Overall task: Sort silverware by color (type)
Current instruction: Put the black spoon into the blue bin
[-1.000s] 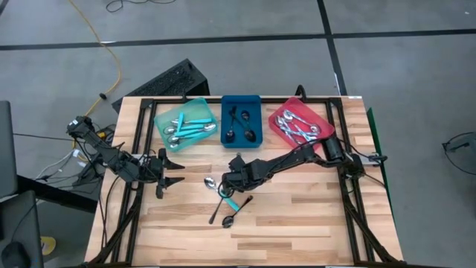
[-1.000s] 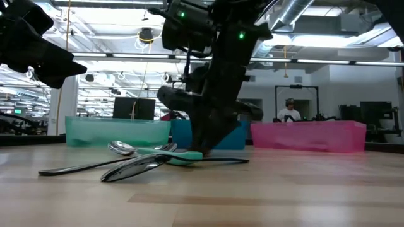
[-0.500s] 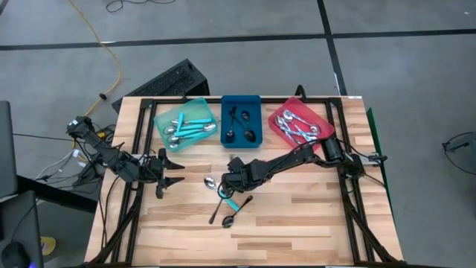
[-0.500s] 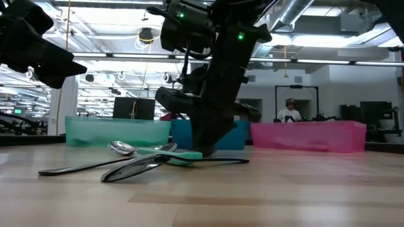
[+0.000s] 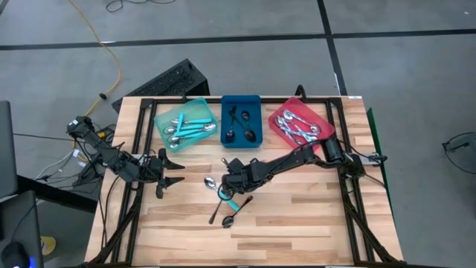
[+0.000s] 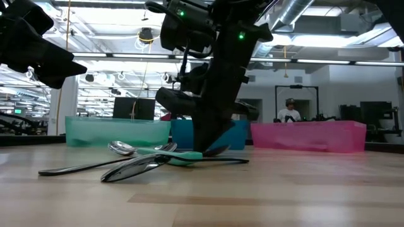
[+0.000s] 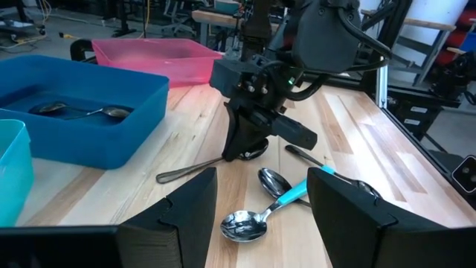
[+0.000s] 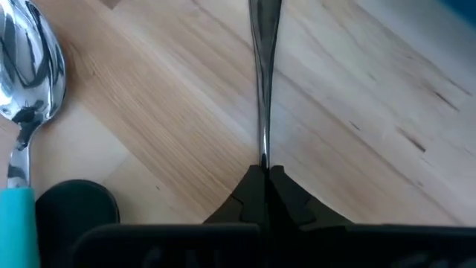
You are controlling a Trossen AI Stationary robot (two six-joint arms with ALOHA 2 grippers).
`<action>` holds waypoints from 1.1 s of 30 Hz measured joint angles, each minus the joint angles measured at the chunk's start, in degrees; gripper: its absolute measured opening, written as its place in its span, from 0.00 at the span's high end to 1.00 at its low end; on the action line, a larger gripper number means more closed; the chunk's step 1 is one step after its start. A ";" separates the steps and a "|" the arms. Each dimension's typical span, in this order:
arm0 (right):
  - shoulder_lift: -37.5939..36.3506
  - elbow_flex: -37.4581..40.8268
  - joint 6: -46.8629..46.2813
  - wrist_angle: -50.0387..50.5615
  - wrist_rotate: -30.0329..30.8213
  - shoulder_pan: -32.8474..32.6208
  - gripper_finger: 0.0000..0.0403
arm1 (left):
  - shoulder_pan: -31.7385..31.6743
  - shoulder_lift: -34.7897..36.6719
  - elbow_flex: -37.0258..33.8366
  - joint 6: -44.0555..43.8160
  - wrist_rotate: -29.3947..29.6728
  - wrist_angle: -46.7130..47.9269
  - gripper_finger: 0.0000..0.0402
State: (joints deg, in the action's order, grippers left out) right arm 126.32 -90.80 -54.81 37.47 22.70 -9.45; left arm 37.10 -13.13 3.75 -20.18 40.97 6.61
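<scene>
- Since a second ago, the right gripper (image 5: pixel 227 179) has pinched its fingers together on the handle of a black spoon (image 7: pixel 212 162), which lies on the wooden table (image 5: pixel 297 216) just in front of the blue tray (image 5: pixel 242 119); the spoon's bowl sits under the gripper in the left wrist view.
- Nearest the table's front edge, three loose spoons lie in a crossed heap: a black spoon (image 5: pixel 221 208), a teal-handled spoon (image 7: pixel 269 209), and another black spoon (image 5: pixel 210 182) beside them.
- At the table's left side, the left gripper (image 5: pixel 172 171) hovers with its fingers spread wide, holding nothing, well apart from the heap.
- Farther back, three trays stand in a row: the teal tray (image 5: pixel 186 123) holds teal-handled spoons, the blue tray holds black spoons, and the pink tray (image 5: pixel 297 123) holds silver spoons.
- Beyond the table, the low view shows a person (image 6: pixel 290 110) far back in the room.
</scene>
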 joint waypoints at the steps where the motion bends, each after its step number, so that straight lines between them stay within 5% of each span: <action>1: -0.16 -0.09 0.49 0.23 0.76 -0.23 0.95 | -0.02 -0.01 0.00 0.00 0.02 0.00 0.52; 33: -3.38 -2.27 14.88 18.66 1.26 -7.58 0.95 | 0.00 -0.02 0.00 -0.63 0.19 0.00 0.52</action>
State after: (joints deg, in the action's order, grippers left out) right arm 122.93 -93.08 -39.94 56.13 23.96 -17.04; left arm 37.10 -13.15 3.75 -20.81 41.17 6.61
